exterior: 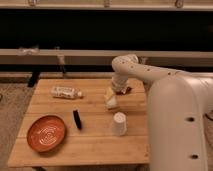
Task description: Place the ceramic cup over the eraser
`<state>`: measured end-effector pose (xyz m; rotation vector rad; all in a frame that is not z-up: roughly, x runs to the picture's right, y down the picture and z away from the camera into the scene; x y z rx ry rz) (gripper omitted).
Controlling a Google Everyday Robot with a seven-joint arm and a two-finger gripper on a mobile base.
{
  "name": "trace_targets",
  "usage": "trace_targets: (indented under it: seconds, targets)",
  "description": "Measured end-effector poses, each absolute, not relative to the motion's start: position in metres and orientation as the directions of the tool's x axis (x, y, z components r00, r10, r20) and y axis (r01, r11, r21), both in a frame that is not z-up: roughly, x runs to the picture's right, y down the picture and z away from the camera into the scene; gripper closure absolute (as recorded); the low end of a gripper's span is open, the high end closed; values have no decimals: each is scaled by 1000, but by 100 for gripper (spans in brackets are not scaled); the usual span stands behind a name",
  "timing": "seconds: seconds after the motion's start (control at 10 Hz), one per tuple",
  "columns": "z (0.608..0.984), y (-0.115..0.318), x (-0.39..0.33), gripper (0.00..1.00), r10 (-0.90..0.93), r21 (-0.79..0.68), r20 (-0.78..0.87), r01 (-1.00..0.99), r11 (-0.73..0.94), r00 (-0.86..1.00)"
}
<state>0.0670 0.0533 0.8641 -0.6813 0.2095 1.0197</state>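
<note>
Small white tapered ceramic cup [119, 124] stands near bench's front-right edge, untouched. Slim black eraser bar [77, 119] lies mid-bench, apart from cup. Gripper [112, 99] hangs toward back-right edge; its grip state you cannot tell. Step: reach. Next, bring gripper forward onto cup.

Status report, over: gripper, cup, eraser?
Gripper low at far side of table. Ceramic cup on table beside eraser, not yet over it. Nothing between them.

Clutter on the pale wooden surface [90, 147]
A round orange plate [46, 134] front-left; clear labelled bottle [66, 92] lying behind; white rectangular block [111, 102] at the hand [115, 94], red-brown curved item [128, 90] beside.
</note>
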Motion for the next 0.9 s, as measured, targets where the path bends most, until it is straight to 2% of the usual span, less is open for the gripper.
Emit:
trace_targets:
  seconds: [0.2, 0.5, 0.9]
  targets:
    - [826, 78, 72, 20, 722, -401, -463, -848, 345, 513]
    - [792, 107, 60, 20, 711, -399, -466, -843, 362, 526]
    - [773, 142, 58, 20, 684, -402, -493, -838, 369, 538]
